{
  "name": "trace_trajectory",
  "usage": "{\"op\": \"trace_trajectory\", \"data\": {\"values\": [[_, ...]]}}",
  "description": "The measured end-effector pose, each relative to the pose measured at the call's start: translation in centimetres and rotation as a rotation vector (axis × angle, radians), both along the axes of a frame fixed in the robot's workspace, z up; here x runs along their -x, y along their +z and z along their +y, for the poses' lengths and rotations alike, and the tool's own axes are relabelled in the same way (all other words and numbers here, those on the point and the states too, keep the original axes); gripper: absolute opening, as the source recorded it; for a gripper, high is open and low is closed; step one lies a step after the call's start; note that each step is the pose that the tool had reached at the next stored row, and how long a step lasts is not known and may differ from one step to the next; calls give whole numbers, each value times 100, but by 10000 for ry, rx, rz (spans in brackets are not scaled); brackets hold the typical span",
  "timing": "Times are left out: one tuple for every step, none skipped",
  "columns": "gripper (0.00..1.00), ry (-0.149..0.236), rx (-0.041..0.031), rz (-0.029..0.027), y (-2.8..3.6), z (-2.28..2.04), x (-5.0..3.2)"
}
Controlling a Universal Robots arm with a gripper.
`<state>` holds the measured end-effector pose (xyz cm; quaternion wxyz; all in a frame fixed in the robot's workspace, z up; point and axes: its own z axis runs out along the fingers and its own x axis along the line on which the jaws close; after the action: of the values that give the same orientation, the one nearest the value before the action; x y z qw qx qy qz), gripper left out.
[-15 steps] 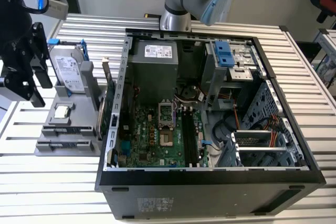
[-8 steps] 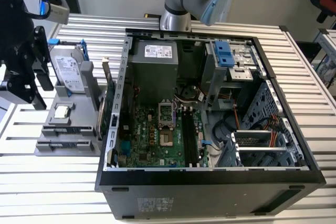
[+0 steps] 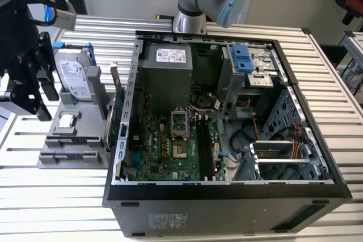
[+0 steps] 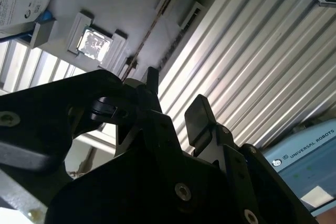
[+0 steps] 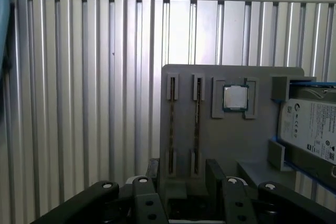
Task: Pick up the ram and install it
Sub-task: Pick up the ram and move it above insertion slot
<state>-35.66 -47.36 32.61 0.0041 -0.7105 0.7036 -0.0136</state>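
Observation:
Two ram sticks stand on edge in the slots of the grey holder [image 5: 231,145], seen as thin dark lines in the first wrist view [image 5: 171,124] [image 5: 197,124]. One ram stick shows as a thin line in the second wrist view [image 4: 149,32]. My gripper [image 5: 184,179] hovers above the holder's near end, in line with the ram slots, open with nothing between its black fingers [image 5: 215,174]. The second wrist view also has the gripper [image 4: 176,103] open. In the exterior view the gripper [image 3: 34,92] hangs at the far left, beside the holder [image 3: 57,157].
A silver hard drive in a blue frame [image 3: 74,75] and a processor chip [image 3: 67,120] sit on the holder, with a green expansion card [image 3: 116,106] upright at its edge. The open computer case [image 3: 227,191] fills the middle, its motherboard memory slots [image 3: 204,145] exposed. The table is ribbed metal.

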Motion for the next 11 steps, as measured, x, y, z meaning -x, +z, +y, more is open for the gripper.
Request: {"op": "trace_trajectory", "data": {"values": [[100,0,0,0,-8,0,0],[100,0,1,1,-9,0,0],[100,0,1,2,-9,0,0],[100,0,2,2,-9,0,0],[100,0,1,2,-9,0,0],[100,0,1,2,-10,0,0],[100,0,1,1,-11,0,0],[100,0,-2,-1,-16,0,0],[100,0,-3,-3,-22,0,0],[100,0,-1,-1,-28,0,0],[100,0,0,0,-35,0,0]]}}
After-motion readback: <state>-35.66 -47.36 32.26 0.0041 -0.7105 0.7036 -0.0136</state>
